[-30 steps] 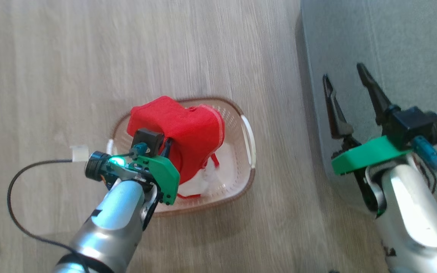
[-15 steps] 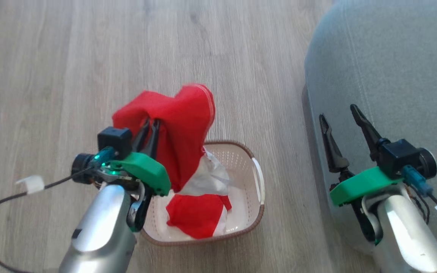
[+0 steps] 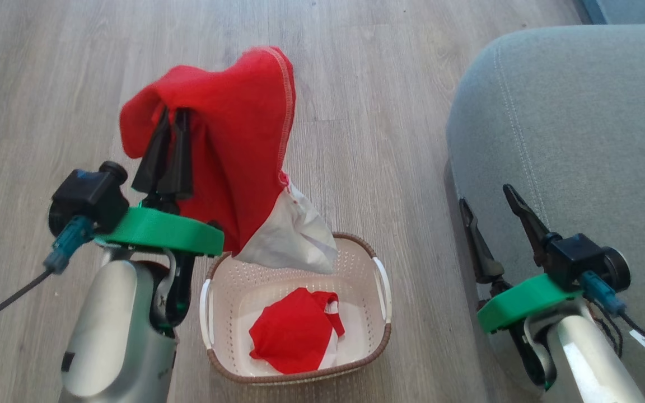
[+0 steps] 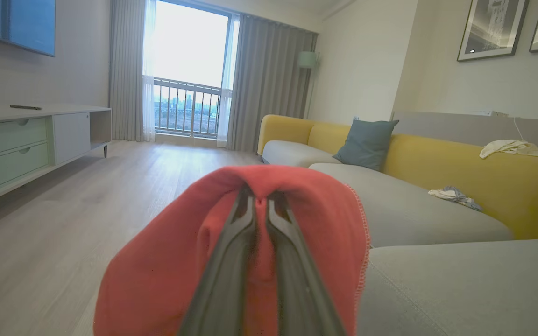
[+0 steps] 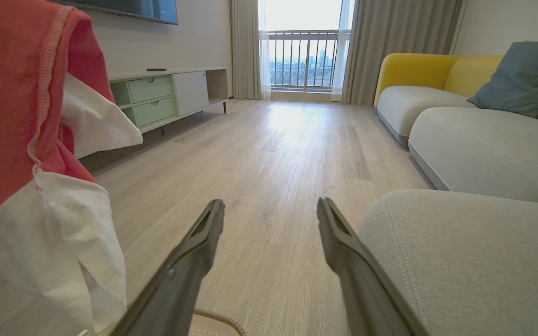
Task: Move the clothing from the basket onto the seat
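Observation:
My left gripper (image 3: 170,115) is shut on a red garment (image 3: 233,134) and holds it high above the cream basket (image 3: 379,330); the cloth drapes over the fingers (image 4: 231,261) and its white lining (image 3: 291,238) hangs toward the rim. A second red garment (image 3: 291,330) with white trim lies in the basket's bottom. The grey seat (image 3: 580,129) lies at the right. My right gripper (image 3: 487,196) is open with nothing between its fingers, beside the seat's rounded corner (image 5: 460,252). The held garment (image 5: 21,121) hangs at the left of the right wrist view.
Wooden floor (image 3: 356,84) surrounds the basket. A black cable (image 3: 9,299) trails from my left wrist. Further off stand a long grey and yellow sofa (image 4: 437,186) with a blue cushion (image 4: 364,142) and a low pale green cabinet (image 4: 26,140) along the wall.
My left gripper has lifted the red garment up out of the basket, uncovering the second garment. The head camera has shifted, so basket and seat sit lower in view.

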Available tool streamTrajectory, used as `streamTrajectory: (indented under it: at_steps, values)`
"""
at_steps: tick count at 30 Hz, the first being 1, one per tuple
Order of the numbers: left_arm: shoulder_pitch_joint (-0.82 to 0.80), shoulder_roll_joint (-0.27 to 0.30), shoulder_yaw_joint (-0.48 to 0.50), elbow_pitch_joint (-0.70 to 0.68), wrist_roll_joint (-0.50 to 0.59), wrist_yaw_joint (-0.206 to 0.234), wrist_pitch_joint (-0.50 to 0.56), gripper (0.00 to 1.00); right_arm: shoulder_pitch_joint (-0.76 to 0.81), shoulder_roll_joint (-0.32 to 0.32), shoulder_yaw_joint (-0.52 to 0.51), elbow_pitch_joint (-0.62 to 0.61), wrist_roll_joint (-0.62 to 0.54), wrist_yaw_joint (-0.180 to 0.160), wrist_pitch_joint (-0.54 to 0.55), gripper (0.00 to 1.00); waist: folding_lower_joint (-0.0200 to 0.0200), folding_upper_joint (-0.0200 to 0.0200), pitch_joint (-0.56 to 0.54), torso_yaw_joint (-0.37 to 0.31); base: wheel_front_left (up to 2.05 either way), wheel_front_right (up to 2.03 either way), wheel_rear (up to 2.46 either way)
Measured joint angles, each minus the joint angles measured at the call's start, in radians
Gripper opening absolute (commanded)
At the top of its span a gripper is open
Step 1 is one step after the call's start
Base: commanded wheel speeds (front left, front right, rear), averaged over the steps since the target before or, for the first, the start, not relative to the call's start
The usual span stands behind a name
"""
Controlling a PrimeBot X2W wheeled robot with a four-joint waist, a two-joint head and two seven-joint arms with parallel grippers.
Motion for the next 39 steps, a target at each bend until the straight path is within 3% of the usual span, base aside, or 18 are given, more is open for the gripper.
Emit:
streamTrajectory:
  at_steps: [13, 21, 30, 39]
  values:
    - [0.014, 0.000, -0.009, -0.113, -0.026, 0.003, 0.000, 0.00, 0.019, 0.008, 0.018, -0.017, 0.000, 0.000, 0.000, 1.00, 0.0000, 0.0000, -0.028, -0.007, 0.00, 0.00, 0.00]
    - [0.014, 0.000, -0.111, -0.121, -0.052, -0.026, 0.000, 0.00, 0.019, 0.010, 0.040, -0.049, 0.001, 0.000, 0.000, 1.00, 0.0000, 0.0000, -0.021, -0.011, 0.00, 0.00, 0.00]
    - [0.014, 0.001, -0.164, -0.121, -0.061, -0.023, 0.000, 0.00, 0.018, -0.026, 0.187, -0.132, 0.075, 0.000, 0.000, 1.00, 0.0001, 0.0000, -0.005, -0.012, 0.00, 0.00, 0.00]
    - [0.011, 0.002, -0.209, -0.112, -0.060, -0.028, 0.000, 0.00, -0.027, -0.138, 0.365, -0.204, 0.144, 0.000, 0.000, 1.00, 0.0001, 0.0000, 0.004, -0.016, 0.00, 0.00, 0.00]
